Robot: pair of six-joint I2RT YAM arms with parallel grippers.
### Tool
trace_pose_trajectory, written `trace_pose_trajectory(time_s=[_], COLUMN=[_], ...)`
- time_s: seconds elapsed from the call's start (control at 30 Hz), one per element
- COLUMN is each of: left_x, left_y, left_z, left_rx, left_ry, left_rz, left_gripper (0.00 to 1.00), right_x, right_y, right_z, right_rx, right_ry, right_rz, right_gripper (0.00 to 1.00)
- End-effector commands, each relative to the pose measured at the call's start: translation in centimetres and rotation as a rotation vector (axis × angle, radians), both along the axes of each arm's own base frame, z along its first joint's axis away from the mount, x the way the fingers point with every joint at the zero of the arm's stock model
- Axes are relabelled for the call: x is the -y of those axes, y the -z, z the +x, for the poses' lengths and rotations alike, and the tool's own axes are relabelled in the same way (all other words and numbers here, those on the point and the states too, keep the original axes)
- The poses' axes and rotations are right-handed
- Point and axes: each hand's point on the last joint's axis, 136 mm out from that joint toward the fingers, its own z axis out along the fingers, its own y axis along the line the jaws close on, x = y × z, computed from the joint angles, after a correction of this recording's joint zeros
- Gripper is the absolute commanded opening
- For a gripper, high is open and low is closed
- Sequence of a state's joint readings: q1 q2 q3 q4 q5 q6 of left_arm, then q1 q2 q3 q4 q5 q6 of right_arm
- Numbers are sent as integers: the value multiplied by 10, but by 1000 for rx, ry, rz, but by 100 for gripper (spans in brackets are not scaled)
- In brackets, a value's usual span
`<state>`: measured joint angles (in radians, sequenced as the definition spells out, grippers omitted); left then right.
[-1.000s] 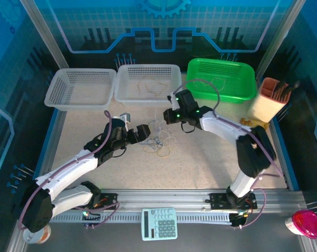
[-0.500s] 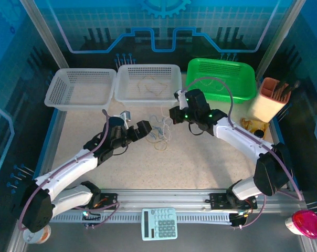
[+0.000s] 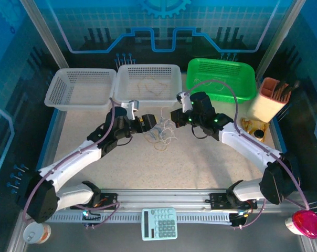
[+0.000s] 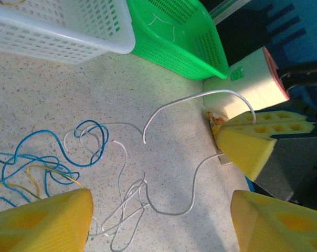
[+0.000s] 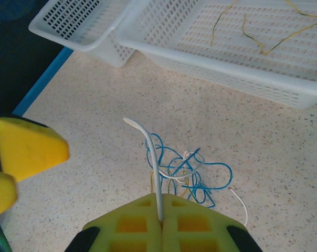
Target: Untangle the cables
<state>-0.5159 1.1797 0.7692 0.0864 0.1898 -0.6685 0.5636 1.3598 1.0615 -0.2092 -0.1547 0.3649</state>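
The cables [image 3: 161, 134] lie as a small tangle on the speckled table between my two grippers. The right wrist view shows blue loops [image 5: 192, 176] knotted with yellowish and white strands. My right gripper [image 5: 159, 223] is shut on a white cable [image 5: 153, 157], whose free end arches up past the fingers. From above, the right gripper [image 3: 173, 116] sits just right of the tangle. My left gripper [image 4: 161, 223] stands open over loose white loops [image 4: 124, 207], with the blue cable [image 4: 40, 155] to its left. It hangs just left of the tangle [image 3: 150, 122].
Two white baskets [image 3: 81, 89] [image 3: 122, 84] and a green basket [image 3: 220, 79] line the far edge; the middle one holds a yellowish cord [image 5: 263, 37]. A tan holder [image 3: 271, 100] stands at the right. A calculator [image 3: 159, 223] lies near the arm bases.
My left gripper has moved up and right to the tangle. My right arm has swung its elbow to the right, lifting the gripper with the white cable held.
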Motion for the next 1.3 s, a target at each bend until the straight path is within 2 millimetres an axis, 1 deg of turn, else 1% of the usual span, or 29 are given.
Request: trace_pose_trajectory(time_s=[0.0,0.1,0.23,0.4,0.47,0.57,0.6,0.63,0.7,0.73,0.8,0.83,0.9,1.0,1.1,1.2,1.27], left_x=[12,19,22,28,34,42,45,47,52,54,54,53,50,48,47,46,45], left_y=[-14,-12,-7,-11,-11,-6,-2,3,15,22,33,35,32,15,-5,-22,-32], left_z=[6,13,25,42,48,58,60,62,64,64,62,61,59,55,52,47,43], left_rx=[79,78,77,99,101,93,83,70,41,29,8,5,15,48,80,108,122], left_ry=[79,92,77,57,58,60,63,63,65,70,66,63,59,61,68,78,80], left_rz=[25,35,54,46,40,27,22,16,-2,-6,-8,-9,-11,-16,-25,-43,-56], left_gripper=[69,66,64,62,60,56,54,49,37,32,21,17,12,9,4,0,0], right_x=[-5,-6,-8,-10,-12,-15,-15,-15,-11,-9,-1,2,11,19,22,22,21], right_y=[-27,-32,-38,-43,-45,-50,-53,-56,-62,-63,-66,-64,-58,-38,-15,2,10], right_z=[-6,-9,-13,-19,-21,-25,-26,-27,-27,-26,-25,-24,-20,-15,-13,-14,-15], right_rx=[47,52,59,57,56,64,71,80,95,97,102,99,87,43,3,-28,-41], right_ry=[-41,-52,-69,-86,-97,-116,-120,-125,-121,-115,-98,-88,-62,-38,-27,-24,-22], right_rz=[46,58,73,96,110,128,132,135,137,139,141,137,122,99,80,78,75], right_gripper=[0,0,0,0,0,0,0,0,0,0,0,0,0,0,0,0,0])
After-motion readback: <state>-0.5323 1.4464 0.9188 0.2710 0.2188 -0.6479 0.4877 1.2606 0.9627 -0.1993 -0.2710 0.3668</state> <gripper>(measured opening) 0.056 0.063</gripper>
